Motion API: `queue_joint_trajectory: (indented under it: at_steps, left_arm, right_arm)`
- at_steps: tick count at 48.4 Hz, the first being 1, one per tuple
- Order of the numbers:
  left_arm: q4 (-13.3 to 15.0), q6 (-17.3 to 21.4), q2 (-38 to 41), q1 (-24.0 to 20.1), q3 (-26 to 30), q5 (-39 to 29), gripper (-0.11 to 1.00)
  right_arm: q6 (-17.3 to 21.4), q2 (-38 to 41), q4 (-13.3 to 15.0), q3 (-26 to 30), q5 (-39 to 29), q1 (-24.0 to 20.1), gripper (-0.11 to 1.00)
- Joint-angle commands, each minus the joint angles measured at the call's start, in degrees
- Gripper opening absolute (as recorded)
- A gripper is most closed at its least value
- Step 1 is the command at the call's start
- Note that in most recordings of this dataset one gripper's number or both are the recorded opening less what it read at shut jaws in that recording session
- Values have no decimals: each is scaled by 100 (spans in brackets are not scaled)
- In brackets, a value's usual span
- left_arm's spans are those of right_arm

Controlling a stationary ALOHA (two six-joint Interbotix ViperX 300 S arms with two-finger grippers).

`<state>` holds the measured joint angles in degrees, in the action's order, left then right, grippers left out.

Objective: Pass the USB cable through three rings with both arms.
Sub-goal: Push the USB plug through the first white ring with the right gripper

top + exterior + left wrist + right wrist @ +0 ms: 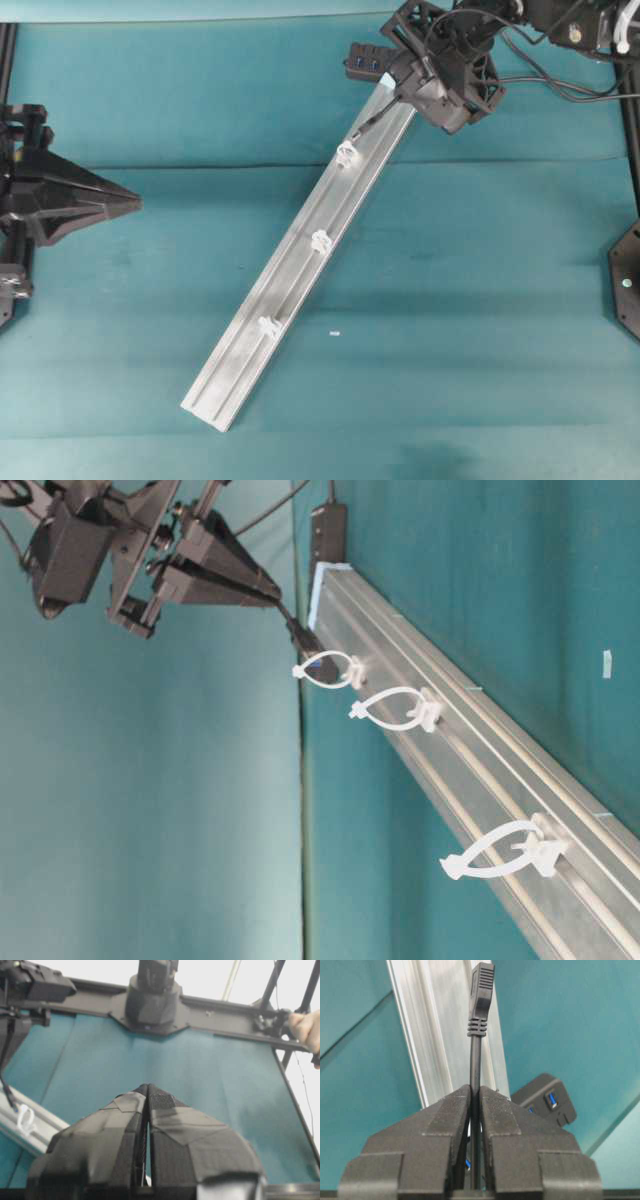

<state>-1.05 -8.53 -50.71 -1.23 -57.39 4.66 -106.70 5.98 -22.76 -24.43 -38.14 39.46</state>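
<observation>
My right gripper (475, 1091) is clamping the USB cable (475, 1065) just behind its plug, which is sticking out ahead of my fingertips over the silver rail (437, 1020). In the table-level view the plug is sitting right at the first of the three rings (330, 668), not yet through it. Beyond lies the black hub (546, 1099). My left gripper (128, 205) is hanging well apart, jaws pressed together on nothing.

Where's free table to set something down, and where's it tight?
Bare cloth between the left gripper and the rail, and right of the rail to the table edge. Crowded at the rail's top end: right gripper, USB cable, hub, first ring.
</observation>
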Motion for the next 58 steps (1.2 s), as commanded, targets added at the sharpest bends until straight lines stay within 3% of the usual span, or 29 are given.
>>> queue_joint_trajectory:
  at_steps: [1,58]
  left_arm:
    - [-18,-9,70,-18,97,44,-1]
    - [-18,-9,97,-18,79,26,-1]
  right_arm:
    - [-70,26,-44,35,0,35,9]
    - [-123,176,-650,-62,-44,-316,9]
